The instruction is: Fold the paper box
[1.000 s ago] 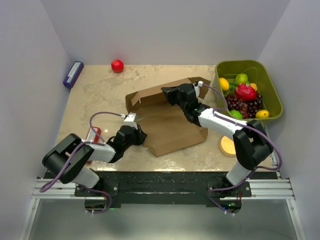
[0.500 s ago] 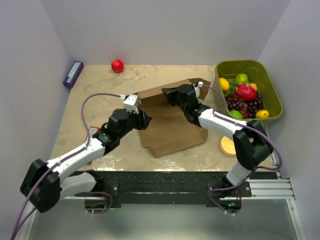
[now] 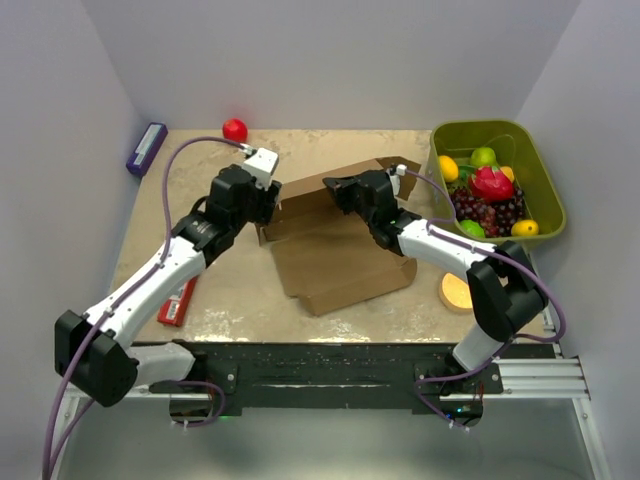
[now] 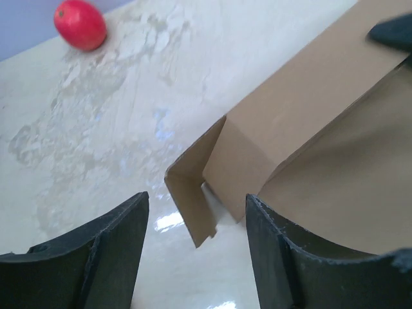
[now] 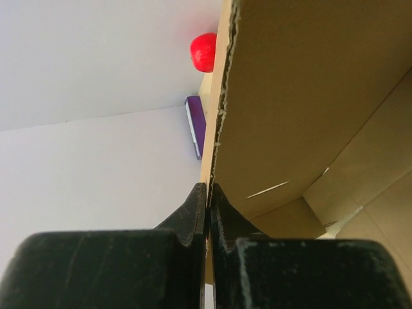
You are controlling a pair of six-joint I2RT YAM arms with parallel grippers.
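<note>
Now paper box sits left of green bin. R gripper pinches its back wall; L gripper is apart over corner flap. If R slips, wall may flop down.

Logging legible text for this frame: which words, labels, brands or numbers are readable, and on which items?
No text can be read in any view.
The paper box shows plain brown cardboard with no print.
The purple box and the red packet are too small to read.
</note>
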